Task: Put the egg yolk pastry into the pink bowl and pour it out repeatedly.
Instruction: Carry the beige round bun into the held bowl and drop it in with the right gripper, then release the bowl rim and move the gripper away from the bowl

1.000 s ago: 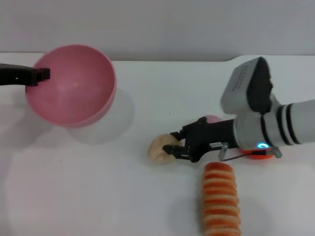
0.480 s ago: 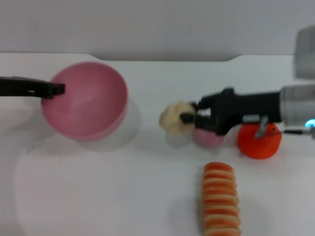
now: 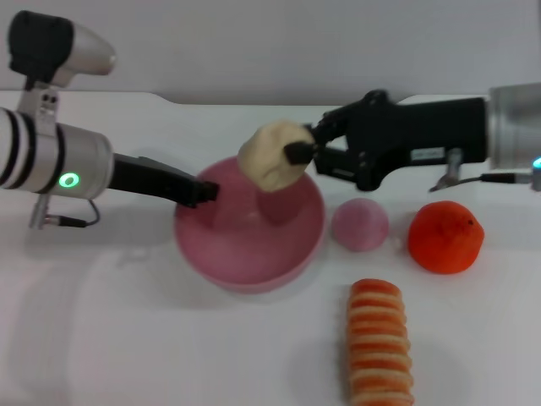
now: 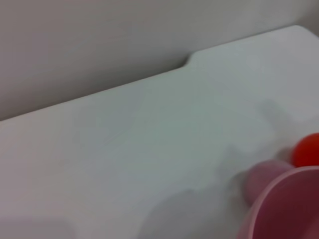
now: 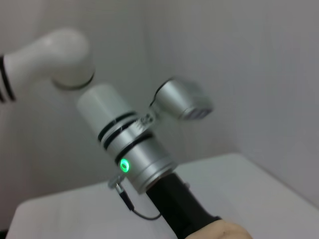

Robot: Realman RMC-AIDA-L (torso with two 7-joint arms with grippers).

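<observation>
The right gripper (image 3: 297, 152) is clamped on the pale beige, lumpy egg yolk pastry (image 3: 269, 155), holding it in the air above the far rim of the round, glossy pink plastic bowl (image 3: 250, 225); the pastry's edge also shows at the bottom of the right wrist view (image 5: 225, 232). The left gripper (image 3: 204, 192) grips the bowl's left rim, and the bowl rests upright on the white table (image 3: 127, 338); nothing lies inside it. Just right of the bowl sits a small smooth pink dome (image 3: 359, 224), then a round orange fruit (image 3: 445, 237), well apart from the bowl. Nearer the robot, an orange-and-cream ridged roll (image 3: 381, 342) lies close to the bowl's front right. Left and front of the bowl the tabletop lies open.
</observation>
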